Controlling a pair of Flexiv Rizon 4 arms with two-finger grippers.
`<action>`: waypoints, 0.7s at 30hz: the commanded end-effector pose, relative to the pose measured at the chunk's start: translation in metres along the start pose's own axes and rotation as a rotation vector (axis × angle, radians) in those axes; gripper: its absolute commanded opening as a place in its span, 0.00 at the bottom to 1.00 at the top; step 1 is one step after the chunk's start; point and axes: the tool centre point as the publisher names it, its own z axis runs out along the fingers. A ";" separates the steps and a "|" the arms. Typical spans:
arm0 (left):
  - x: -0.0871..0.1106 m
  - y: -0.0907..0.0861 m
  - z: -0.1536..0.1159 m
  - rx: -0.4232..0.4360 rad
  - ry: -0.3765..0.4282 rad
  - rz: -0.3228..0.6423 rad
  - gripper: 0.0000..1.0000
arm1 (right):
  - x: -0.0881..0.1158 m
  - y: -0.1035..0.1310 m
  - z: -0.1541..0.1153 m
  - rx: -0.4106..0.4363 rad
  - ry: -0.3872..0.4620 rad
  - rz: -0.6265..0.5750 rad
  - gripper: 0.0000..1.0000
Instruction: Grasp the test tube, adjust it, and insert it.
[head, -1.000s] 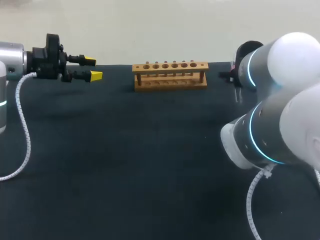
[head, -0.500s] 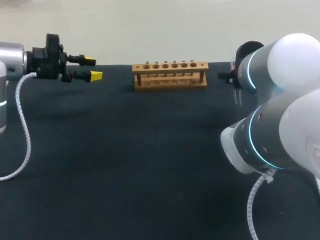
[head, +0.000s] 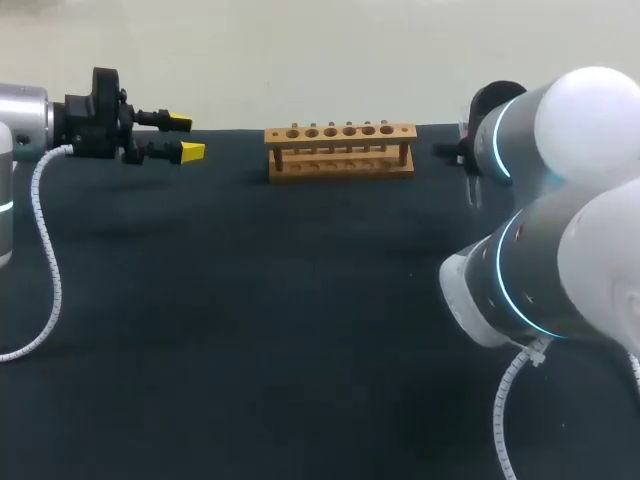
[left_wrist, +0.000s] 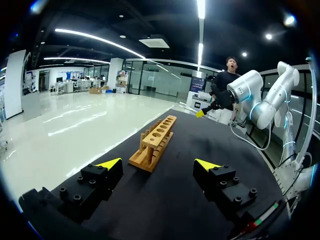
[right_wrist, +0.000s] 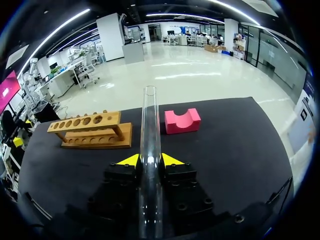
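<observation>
**One test tube, clamped in the right gripper**

One clear glass test tube (right_wrist: 150, 115) sits between the two yellow tips of the right gripper (right_wrist: 150, 160). Both fingers press on it from opposite sides. The tube runs along the fingers, and its open mouth reaches out well past the tips.

In the right wrist view, a wooden rack (right_wrist: 90, 131) with a row of round holes along its top stands on the dark desk (right_wrist: 225, 145), ahead of that gripper and off to one side. A pink block (right_wrist: 182, 121) with a curved notch in its top lies ahead on the other side, just beside the rack's end.

From the head view, the rack (head: 340, 150) stands near the desk's far edge, about the middle. The right arm (head: 560, 230) comes in folded at the right, and its wrist is up near the far edge, apart from the rack.

The left gripper (head: 190, 138) is at the far left. Its fingers stand wide apart and point toward the rack from well away.
</observation>
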 end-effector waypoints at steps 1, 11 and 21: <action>0.002 0.000 0.000 -0.001 -0.005 0.003 1.00 | 0.001 0.019 -0.002 0.018 -0.003 -0.008 0.00; 0.002 0.000 0.000 -0.001 -0.005 0.003 1.00 | -0.004 0.058 0.001 0.052 -0.015 -0.004 0.00; 0.002 0.000 0.000 -0.001 -0.005 0.003 1.00 | -0.008 0.098 0.008 0.057 -0.020 0.001 0.00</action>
